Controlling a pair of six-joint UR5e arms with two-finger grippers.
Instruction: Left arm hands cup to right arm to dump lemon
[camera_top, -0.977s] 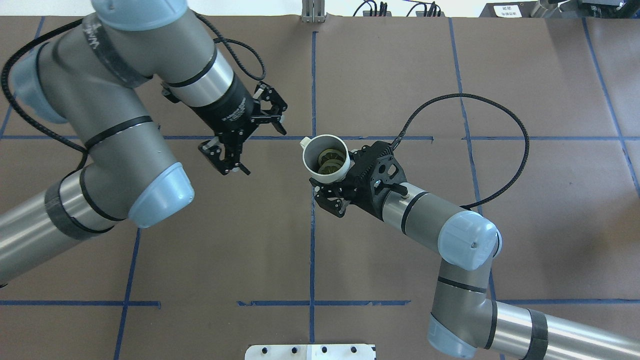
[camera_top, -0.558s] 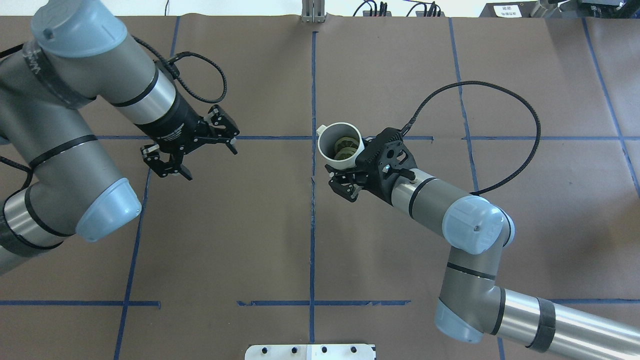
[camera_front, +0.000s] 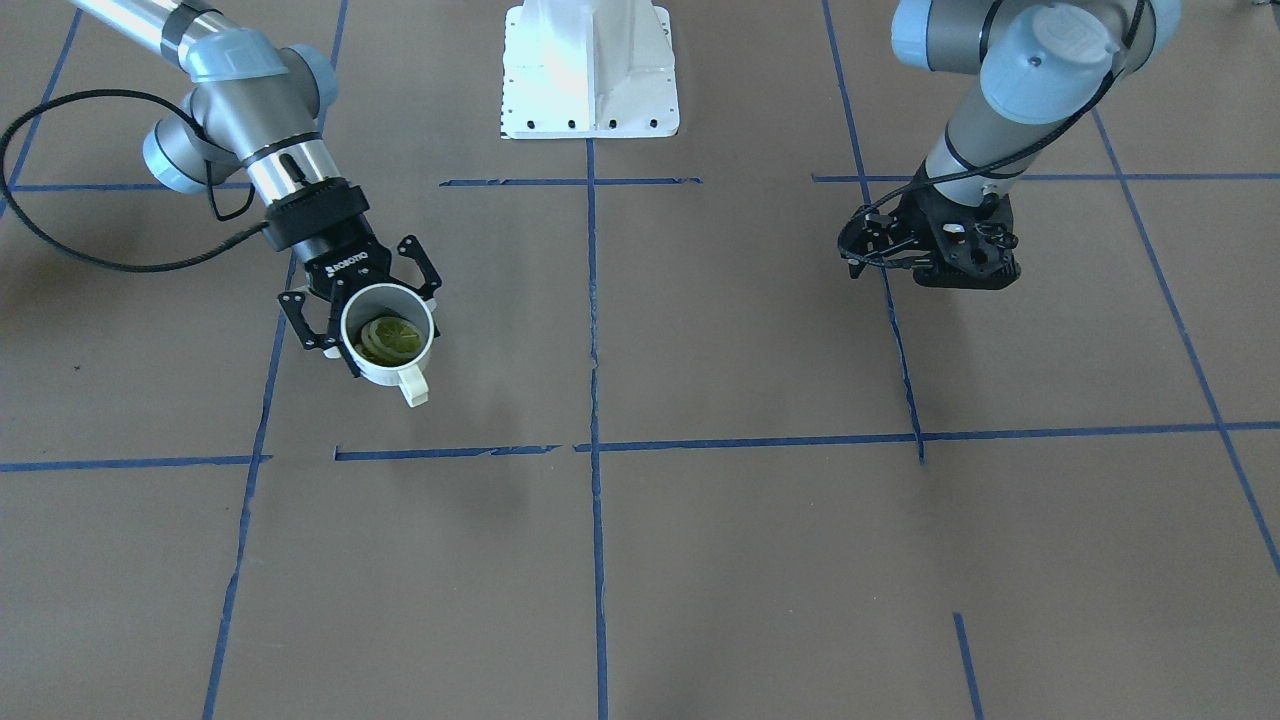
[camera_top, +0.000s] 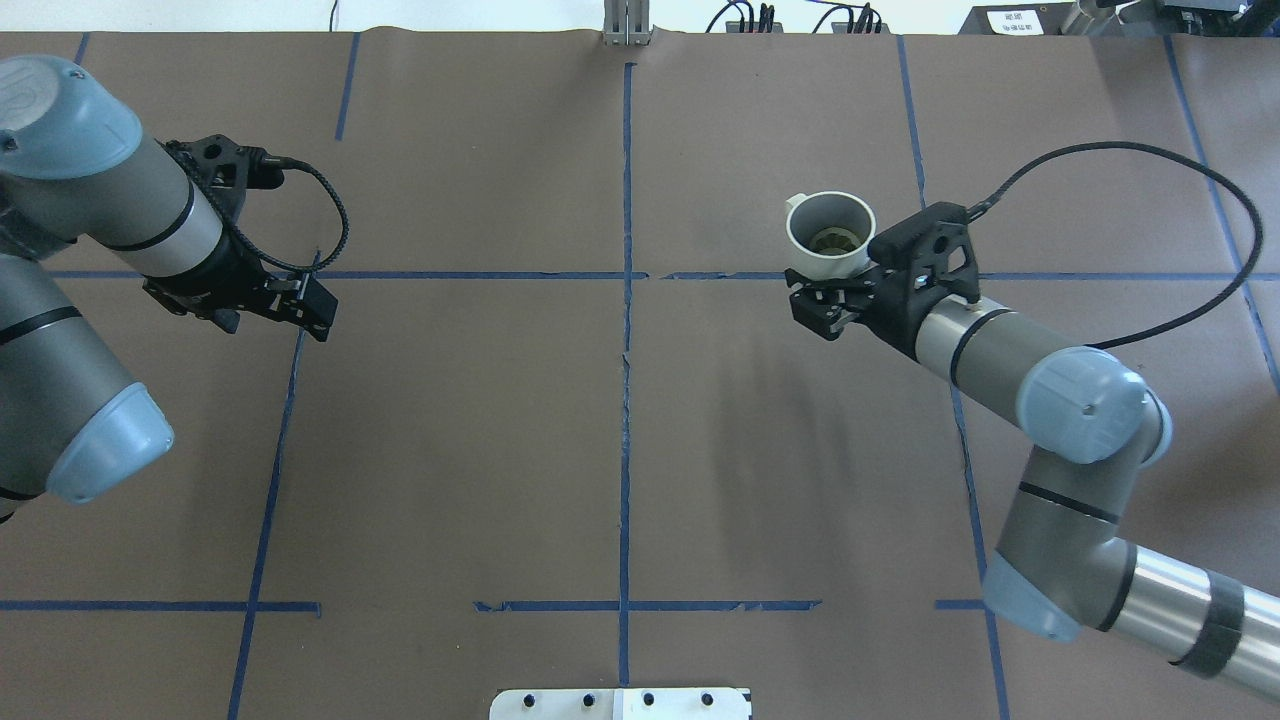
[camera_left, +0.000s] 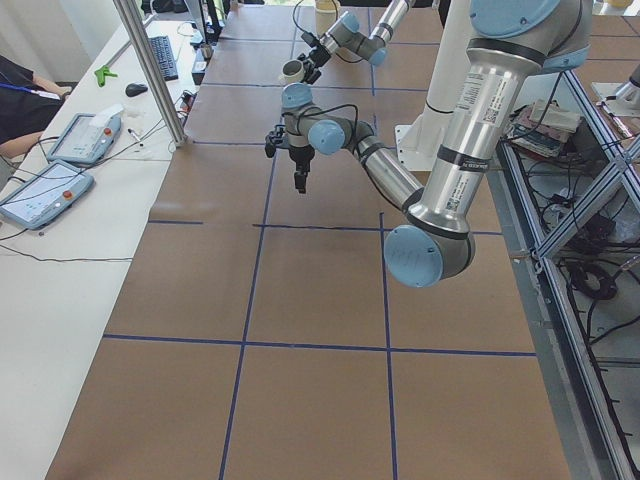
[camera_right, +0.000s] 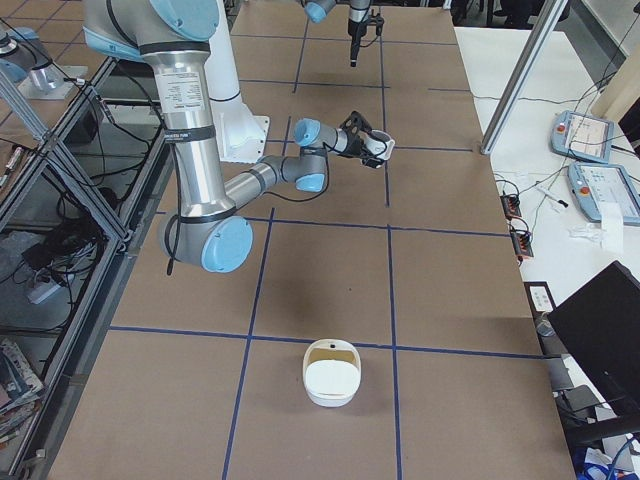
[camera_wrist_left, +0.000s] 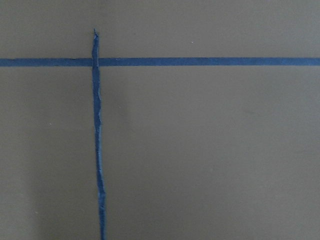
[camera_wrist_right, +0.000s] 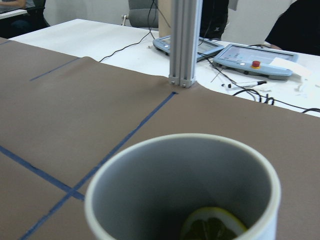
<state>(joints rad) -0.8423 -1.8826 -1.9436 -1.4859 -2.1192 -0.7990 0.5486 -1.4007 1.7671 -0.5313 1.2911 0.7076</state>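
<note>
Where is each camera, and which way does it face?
Front-facing: across the table, facing the base; both arms, right gripper holding the cup.
Overhead: behind the base, looking down; both arms, left gripper.
Exterior left: table's left end; left arm near.
Exterior right: opposite end; right arm near.
Left wrist: straight down at blue tape; no body.
Right wrist: forward over the cup; no body.
Shared: front-facing and overhead both show the lemon in the cup.

Lemon (camera_wrist_right: 212, 225) partly behind cup (camera_wrist_right: 150, 190) rim
</note>
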